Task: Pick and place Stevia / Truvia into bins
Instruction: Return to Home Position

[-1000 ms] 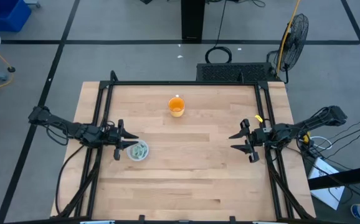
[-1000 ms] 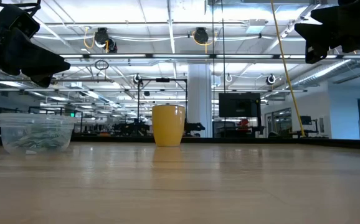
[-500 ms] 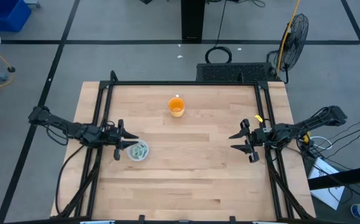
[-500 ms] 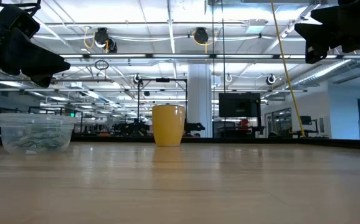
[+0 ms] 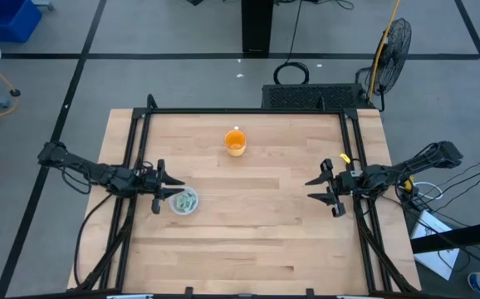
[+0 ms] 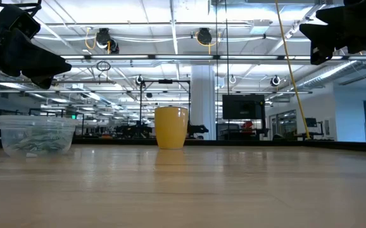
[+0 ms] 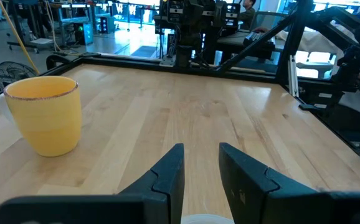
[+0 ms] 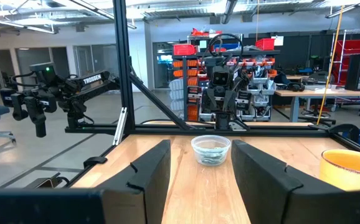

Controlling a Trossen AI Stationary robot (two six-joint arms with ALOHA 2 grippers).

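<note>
The clear plastic cup (image 5: 183,202) stands on its base at the table's left side, with pale green and white Stevia packets (image 5: 187,199) lying inside; the packets (image 6: 36,144) show through its wall in the low view. I see no packets on the table outside it. My left gripper (image 5: 175,193) hangs just above the cup's left rim (image 7: 198,218), its fingers a narrow gap apart and empty. My right gripper (image 5: 308,189) hovers at the table's right side, partly open and empty, facing the cup (image 8: 211,150) from far off.
An orange cup (image 5: 235,142) stands upright toward the table's far edge, near the middle. A black frame rail (image 5: 248,110) runs round the table top. Bare wood lies between the two arms and along the near edge.
</note>
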